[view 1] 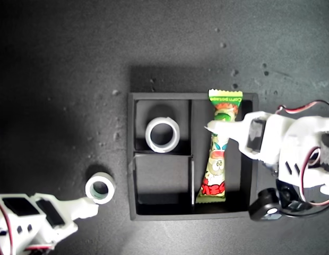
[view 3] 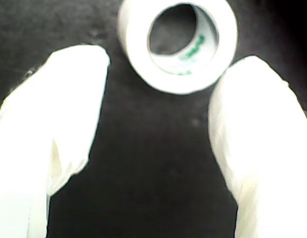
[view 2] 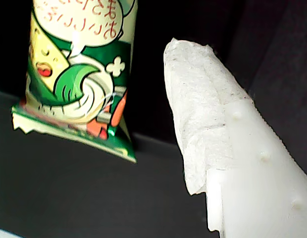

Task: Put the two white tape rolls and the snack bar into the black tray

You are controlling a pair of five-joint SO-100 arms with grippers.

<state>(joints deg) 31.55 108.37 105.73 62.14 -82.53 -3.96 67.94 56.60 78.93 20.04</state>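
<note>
The black tray (view 1: 131, 159) sits mid-table. A plain white tape roll (view 1: 152, 136) lies in one of its small compartments. The snack bar (view 1: 217, 162) lies in the long compartment, its far crimped end resting on the tray rim. My first gripper (view 1: 215, 127) hovers over the bar, open; its padded finger (view 2: 203, 119) stands apart from the snack bar (view 2: 79, 74). The smaller tape roll (view 1: 91, 189), green inside its rim, lies on the table at the exterior view's lower left. My second gripper (view 3: 163, 99) is open, and the tape roll (view 3: 178, 82) sits just beyond its fingertips.
The table is a dark mat with small white specks. The other small compartment (view 1: 162, 178) of the tray holds nothing. The first arm's body and red wires (view 1: 308, 159) overhang the tray's edge at the exterior view's right.
</note>
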